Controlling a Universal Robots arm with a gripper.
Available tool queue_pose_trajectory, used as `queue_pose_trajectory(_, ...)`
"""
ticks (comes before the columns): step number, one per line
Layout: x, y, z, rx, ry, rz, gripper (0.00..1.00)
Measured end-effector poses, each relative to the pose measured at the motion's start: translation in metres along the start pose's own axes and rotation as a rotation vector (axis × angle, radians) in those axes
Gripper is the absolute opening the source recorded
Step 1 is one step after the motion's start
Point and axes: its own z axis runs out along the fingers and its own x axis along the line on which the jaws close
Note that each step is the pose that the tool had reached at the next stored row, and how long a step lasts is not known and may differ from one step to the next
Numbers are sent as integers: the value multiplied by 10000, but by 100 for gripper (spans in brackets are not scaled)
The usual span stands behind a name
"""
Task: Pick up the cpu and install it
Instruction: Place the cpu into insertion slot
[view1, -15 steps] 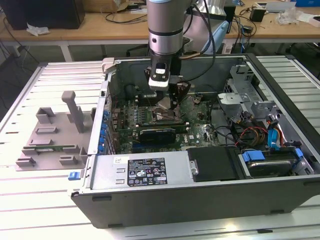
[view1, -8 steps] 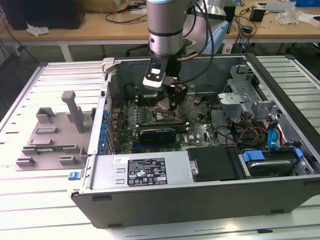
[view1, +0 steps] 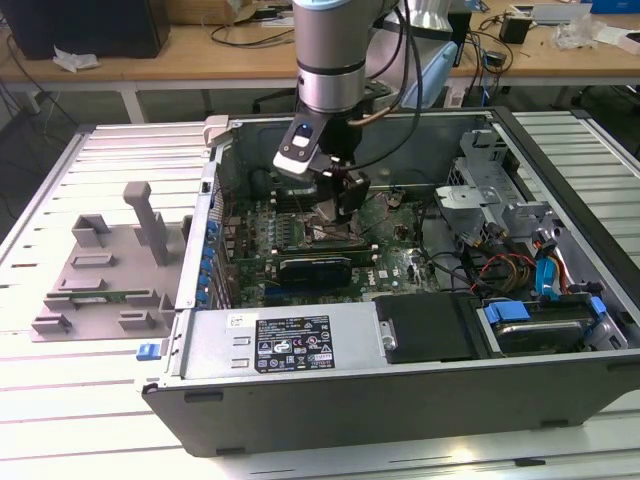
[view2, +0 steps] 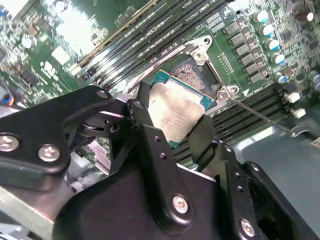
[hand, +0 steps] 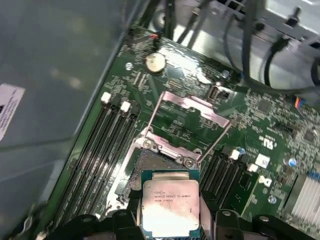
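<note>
So the gripper (view2: 172, 124) is clamped on the cpu (view2: 175, 111), 1 black finger on each of 2 opposite edges. The chip hangs just over the open socket (hand: 152, 167) on the motherboard (view1: 300, 225) inside the computer case (view1: 400, 350). In the second wrist view it looks a bit tilted and shifted off the socket's square, and as far as I can tell it isn't sitting in the frame yet. That's my worry: if it goes down crooked or offset, 1 corner lands first and the contacts underneath get mashed. I also can't see from here whether the notches line up. The grip is only on thin edges too, so a bump against the frame could twist the chip in the fingers (view2: 148, 131). The load plate (hand: 192, 106) is flipped up just beside it and the memory slots (hand: 107, 150) run close alongside, so the wide claw could clip either.
</note>
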Motion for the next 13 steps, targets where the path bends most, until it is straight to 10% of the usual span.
queue_pose_trajectory(13, 1, -2, 50, 73, -107, 3166, 55)
